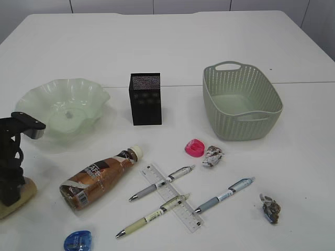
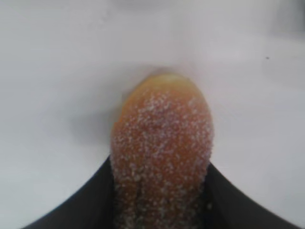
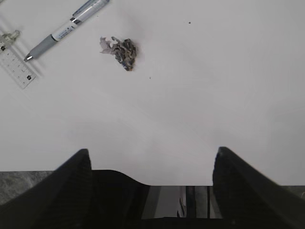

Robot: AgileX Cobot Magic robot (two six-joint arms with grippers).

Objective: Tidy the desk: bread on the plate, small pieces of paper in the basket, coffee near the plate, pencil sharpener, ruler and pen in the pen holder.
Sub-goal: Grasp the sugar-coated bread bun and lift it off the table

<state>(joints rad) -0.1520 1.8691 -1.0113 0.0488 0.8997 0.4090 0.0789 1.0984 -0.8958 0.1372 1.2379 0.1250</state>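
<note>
bread (image 2: 162, 143) between left gripper (image 2: 159, 200) jaws

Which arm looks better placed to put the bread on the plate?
The left. Its gripper already straddles the bread, right beside the plate. The right gripper hangs open over bare desk near a paper ball.

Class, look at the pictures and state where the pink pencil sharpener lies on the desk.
In the exterior view the pink pencil sharpener lies right of centre on the desk, just left of a crumpled paper ball and in front of the basket.
</note>
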